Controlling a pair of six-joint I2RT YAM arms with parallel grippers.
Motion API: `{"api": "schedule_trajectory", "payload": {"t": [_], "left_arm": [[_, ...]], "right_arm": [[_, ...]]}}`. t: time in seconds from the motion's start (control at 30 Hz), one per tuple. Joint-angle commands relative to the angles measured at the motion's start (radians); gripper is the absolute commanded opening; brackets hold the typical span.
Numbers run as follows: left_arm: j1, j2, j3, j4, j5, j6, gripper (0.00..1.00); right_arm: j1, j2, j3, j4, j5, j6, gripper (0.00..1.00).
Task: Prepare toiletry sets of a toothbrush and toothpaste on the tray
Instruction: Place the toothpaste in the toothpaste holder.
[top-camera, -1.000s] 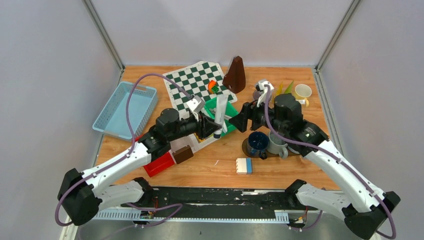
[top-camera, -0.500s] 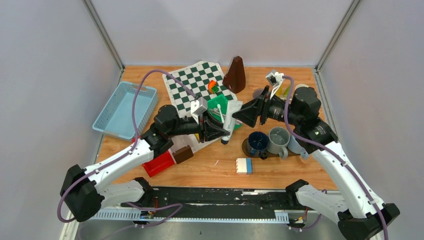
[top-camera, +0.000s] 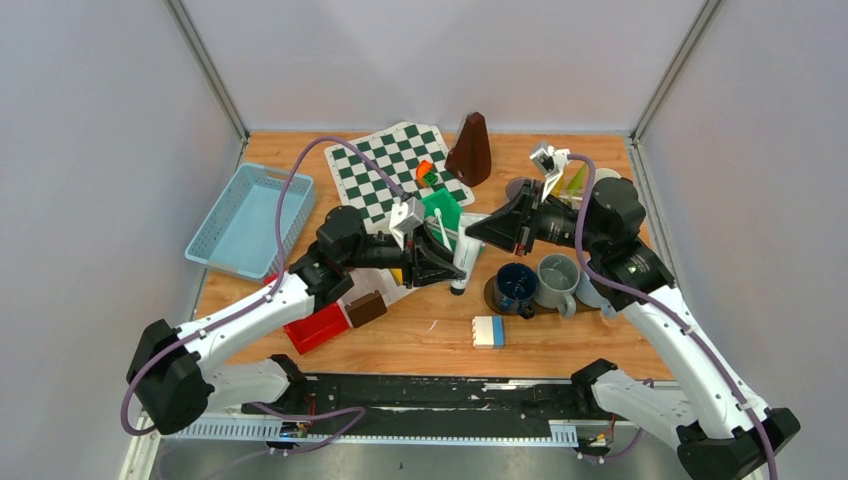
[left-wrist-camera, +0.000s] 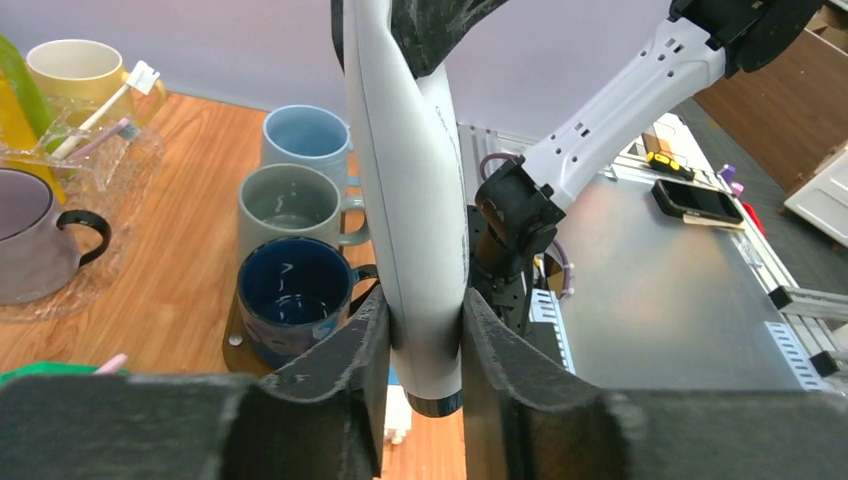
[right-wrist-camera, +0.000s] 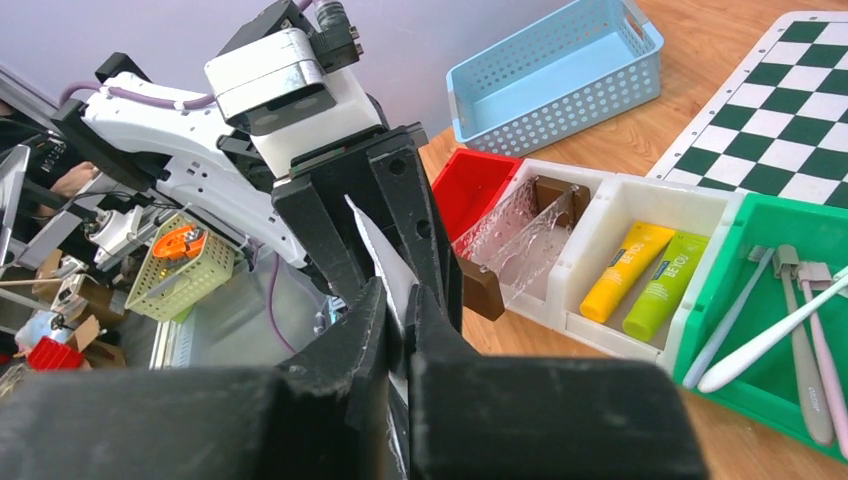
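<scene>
While both arms meet above the wooden tabletop (top-camera: 440, 340), a white plastic toothpaste tube (left-wrist-camera: 405, 180) is held in the air between them, just beside the glossy dark blue ceramic mug (left-wrist-camera: 290, 300). The left fingers (left-wrist-camera: 345, 365) pinch its rounded body near the cap. The right fingers (right-wrist-camera: 362, 338) are pressed together on its flat crimped end. The step looks like a handover, probably to the right arm, which stands nearer the mugs. Next, the left fingers would need to spread and back away without dragging the tube. The right arm could then lower it into an empty mug, perhaps the dark blue one or the grey-green ceramic mug (left-wrist-camera: 290, 205) beside it.
</scene>
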Motion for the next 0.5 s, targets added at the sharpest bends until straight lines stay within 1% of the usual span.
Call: {"api": "schedule_trajectory", "payload": {"t": [0.0, 0.03, 0.07, 0.1, 0.13, 0.17, 0.2, 0.23, 0.27, 0.33, 0.37, 0.4, 0.43, 0.47], "left_arm": [[-0.004, -0.015, 0.048, 0.001, -0.019, 0.036, 0.40], [-0.004, -0.026, 0.047, -0.010, -0.052, 0.045, 0.49], [-0.004, -0.032, 0.047, -0.041, -0.070, 0.053, 0.53], [-0.004, -0.048, 0.049, -0.062, -0.112, 0.072, 0.62], [-0.004, -0.056, 0.051, -0.111, -0.139, 0.083, 0.67], [-0.004, -0.074, 0.056, -0.138, -0.192, 0.106, 0.76], [-0.003, -0.083, 0.058, -0.186, -0.220, 0.124, 0.79], [-0.003, -0.103, 0.060, -0.210, -0.285, 0.130, 0.84], [-0.003, -0.125, 0.061, -0.253, -0.321, 0.135, 0.87], [-0.004, -0.155, 0.061, -0.311, -0.475, 0.133, 0.93], [-0.004, -0.165, 0.060, -0.349, -0.511, 0.130, 0.96], [-0.002, -0.182, 0.061, -0.367, -0.582, 0.120, 0.98], [-0.001, -0.190, 0.062, -0.394, -0.614, 0.115, 0.98], [-0.002, -0.205, 0.062, -0.420, -0.674, 0.105, 0.99]], "right_arm": [[-0.006, -0.046, -0.026, 0.046, 0.043, 0.012, 0.00], [-0.009, -0.059, -0.038, 0.042, 0.065, 0.010, 0.00], [-0.012, -0.074, -0.045, 0.036, 0.091, 0.009, 0.00], [-0.014, -0.090, -0.053, 0.027, 0.127, 0.006, 0.00], [-0.015, -0.109, -0.061, 0.015, 0.168, -0.003, 0.00], [-0.016, -0.129, -0.069, 0.002, 0.211, -0.010, 0.00], [-0.017, -0.148, -0.077, -0.013, 0.260, -0.018, 0.00], [-0.019, -0.168, -0.082, -0.029, 0.311, -0.027, 0.00], [-0.019, -0.188, -0.088, -0.048, 0.370, -0.036, 0.00], [-0.020, -0.225, -0.094, -0.106, 0.501, -0.049, 0.00], [-0.021, -0.247, -0.097, -0.130, 0.576, -0.055, 0.00], [-0.021, -0.265, -0.100, -0.155, 0.644, -0.061, 0.00], [-0.020, -0.283, -0.105, -0.175, 0.722, -0.064, 0.00], [-0.021, -0.301, -0.111, -0.194, 0.826, -0.068, 0.00]]}}
